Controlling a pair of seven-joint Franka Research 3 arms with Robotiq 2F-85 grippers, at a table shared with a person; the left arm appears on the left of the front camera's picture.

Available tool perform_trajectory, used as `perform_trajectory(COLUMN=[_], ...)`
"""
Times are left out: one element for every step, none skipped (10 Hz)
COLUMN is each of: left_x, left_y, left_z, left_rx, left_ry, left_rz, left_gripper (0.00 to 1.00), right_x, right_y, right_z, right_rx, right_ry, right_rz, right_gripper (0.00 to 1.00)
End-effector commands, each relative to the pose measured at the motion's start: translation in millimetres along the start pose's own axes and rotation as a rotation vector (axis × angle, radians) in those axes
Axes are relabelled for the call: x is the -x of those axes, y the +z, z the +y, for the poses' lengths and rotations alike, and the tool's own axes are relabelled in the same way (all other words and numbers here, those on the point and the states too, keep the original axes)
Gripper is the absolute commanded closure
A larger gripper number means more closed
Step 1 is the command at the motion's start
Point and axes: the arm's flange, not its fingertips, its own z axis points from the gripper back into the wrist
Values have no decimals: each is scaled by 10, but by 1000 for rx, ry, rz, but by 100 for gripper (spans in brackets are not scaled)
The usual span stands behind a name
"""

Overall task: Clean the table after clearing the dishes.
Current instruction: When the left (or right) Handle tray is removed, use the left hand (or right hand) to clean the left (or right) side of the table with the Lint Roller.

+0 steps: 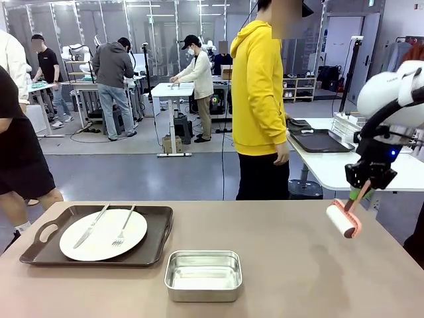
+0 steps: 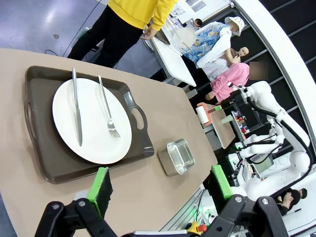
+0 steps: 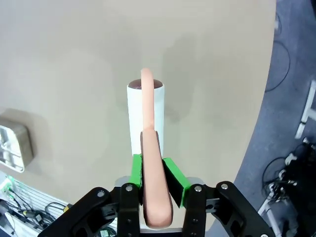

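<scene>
Work the bare right of the counter [image 1: 285, 265] first, apart from the tray [image 1: 156, 238] and plate [image 1: 99, 246] uncleared at left. Skirt the steel tin [image 1: 203, 275]. Lower the lint roller [image 1: 341, 220] flat, handle pinched in the right claw [image 1: 369, 180]; leave the left claw [image 2: 160, 182] spread.

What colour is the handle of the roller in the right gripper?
Salmon pink; the handle shows best in the right wrist view.

The right end effector [image 3: 156, 173] clamps a pink-handled lint roller [image 3: 138, 118] over the table [image 3: 74, 49], with a steel tin [image 3: 15, 145] well apart.
</scene>
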Motion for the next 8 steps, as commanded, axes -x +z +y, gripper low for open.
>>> perform_trajectory(left_x=[3,3,3,3,3,3,3,3], left_y=[23,23,23,23,23,23,23,23], left_z=[-15,-15,-15,-15,-15,-15,-15,-15], left_rx=[13,13,13,13,13,13,13,13], left_ry=[-8,-8,-8,-8,-8,-8,-8,-8], left_rz=[-9,-9,-9,-9,-9,-9,-9,-9], left_gripper=[0,0,0,0,0,0,0,0], right_x=[140,148,154,91,91,91,91,91], right_y=[178,212,176,305,305,305,305,305], right_z=[219,307,361,294,294,294,294,294], right_rx=[50,53,75,27,27,27,27,27], right_ry=[64,64,82,65,65,65,65,65], right_rz=[-22,-41,-8,-39,-39,-39,-39,-39], right_gripper=[77,77,77,77,77,77,77,77])
